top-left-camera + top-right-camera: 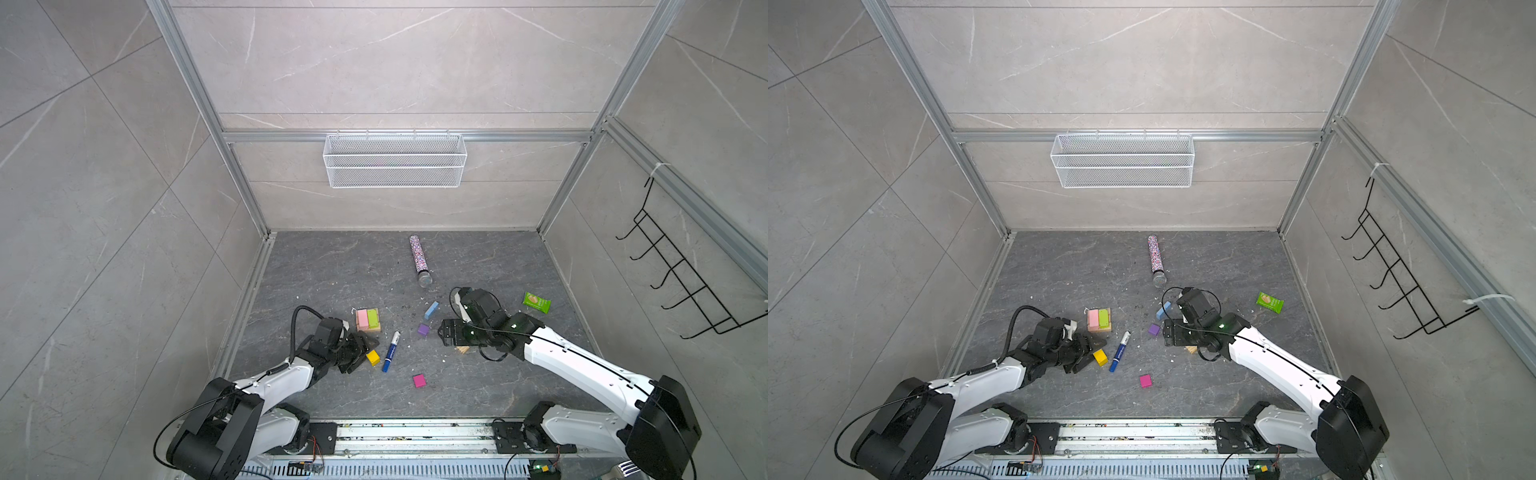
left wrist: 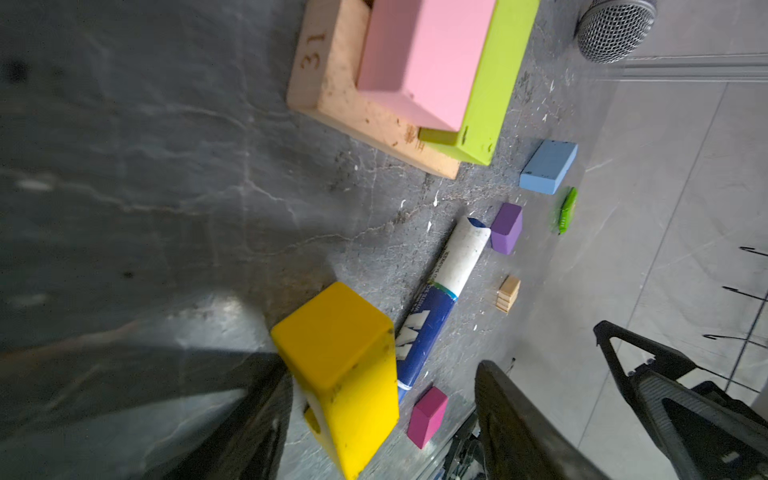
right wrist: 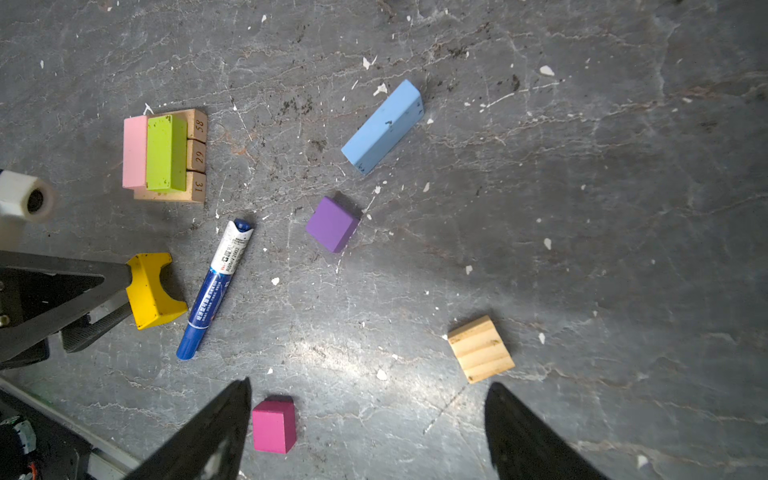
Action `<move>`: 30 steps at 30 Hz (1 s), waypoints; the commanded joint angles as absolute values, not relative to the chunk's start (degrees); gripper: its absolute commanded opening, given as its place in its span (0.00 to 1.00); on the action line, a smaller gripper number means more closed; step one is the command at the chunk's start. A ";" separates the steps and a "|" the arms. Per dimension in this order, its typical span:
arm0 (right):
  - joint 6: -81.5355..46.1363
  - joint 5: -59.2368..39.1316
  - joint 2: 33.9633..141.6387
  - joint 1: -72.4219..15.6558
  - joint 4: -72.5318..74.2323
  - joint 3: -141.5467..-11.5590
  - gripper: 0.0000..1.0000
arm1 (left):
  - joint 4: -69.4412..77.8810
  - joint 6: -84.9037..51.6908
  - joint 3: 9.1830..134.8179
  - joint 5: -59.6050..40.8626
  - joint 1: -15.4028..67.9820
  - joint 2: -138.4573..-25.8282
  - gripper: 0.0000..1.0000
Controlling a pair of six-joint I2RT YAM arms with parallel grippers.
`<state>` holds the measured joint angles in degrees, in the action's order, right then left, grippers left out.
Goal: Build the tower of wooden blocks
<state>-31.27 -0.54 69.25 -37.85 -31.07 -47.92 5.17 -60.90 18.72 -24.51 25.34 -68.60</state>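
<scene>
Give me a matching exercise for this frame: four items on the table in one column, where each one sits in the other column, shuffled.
Items
1. yellow arch
2. pink block
3. marker
4. blue bar

Places
A. on top of the tan bars
B. nearest the glitter tube
C. between the left pincer's fingers
D. lying loose beside the arch

Pairs: 1-C, 2-A, 3-D, 4-B

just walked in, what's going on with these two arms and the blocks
A block tower is being built: so far it is tan bars with a pink block and a green block on top. The left gripper has its jaws open around the yellow arch on the table, one finger against it. The right gripper hovers open over the table, holding nothing. The light-blue bar, purple cube, magenta cube and tan cube lie loose.
</scene>
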 commanded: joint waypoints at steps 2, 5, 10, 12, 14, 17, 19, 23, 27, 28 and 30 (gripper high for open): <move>-30.71 -1.24 68.06 -37.67 -32.04 -48.79 0.85 | -15.39 -55.07 18.40 -19.26 24.87 -68.71 0.74; -30.67 -1.62 68.12 -37.63 -32.19 -48.87 0.86 | -20.80 -52.69 20.90 -18.09 24.87 -67.64 0.75; -30.58 -1.73 68.10 -37.62 -32.27 -49.15 0.86 | -26.86 -48.83 24.45 -16.71 24.87 -67.09 0.77; -30.89 -2.41 68.16 -37.70 -31.66 -48.81 0.86 | -28.51 -46.84 26.13 -16.69 24.87 -67.87 0.78; -31.13 -2.79 68.11 -37.70 -31.66 -48.62 0.86 | -30.45 -45.37 28.15 -16.56 24.98 -68.22 0.79; -31.44 -2.86 67.51 -37.68 -31.34 -48.01 0.86 | -31.59 -43.21 30.25 -17.86 24.96 -67.37 0.80; -31.66 -3.08 67.28 -37.69 -31.24 -47.90 0.86 | -32.70 -41.49 31.88 -18.97 24.96 -67.56 0.82; -31.84 -3.30 67.25 -37.70 -31.00 -47.84 0.86 | -33.69 -37.81 34.73 -21.51 25.27 -69.05 0.86; -31.72 -3.35 67.34 -37.66 -31.20 -47.92 0.86 | -33.76 -35.94 37.30 -22.16 27.68 -69.92 0.88; -31.61 -3.30 67.28 -37.70 -31.28 -48.00 0.86 | -33.79 -35.18 38.07 -21.90 28.67 -70.48 0.88; -31.54 -3.10 67.23 -37.71 -31.58 -48.09 0.86 | -34.71 -33.26 40.24 -20.37 30.59 -72.16 0.88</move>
<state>-31.31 -2.87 68.14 -37.85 -31.22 -47.92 -32.29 -37.76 37.04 -20.01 28.58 -70.67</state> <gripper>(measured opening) 0.862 0.884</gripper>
